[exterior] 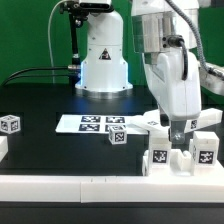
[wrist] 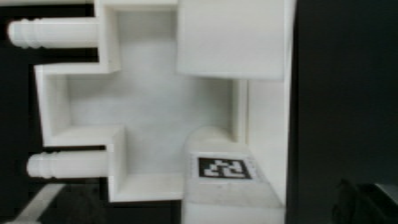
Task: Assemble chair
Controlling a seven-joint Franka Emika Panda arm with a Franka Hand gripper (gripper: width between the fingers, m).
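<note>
The chair [exterior: 160, 158], loose chunky white plastic parts lying on the surface [exterior: 50, 150] toward the exterior view's right, looks stiff, light and slick, so the pincer [exterior: 178, 130], seemingly released just above, should clamp flat sides, not the pegs [wrist: 45, 36].

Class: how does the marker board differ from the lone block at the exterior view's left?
The marker board lies thin and flat; the block is a chunky cube. The board carries several tags; the block shows one on its near face. Both are white with black tags, on the table.
</note>
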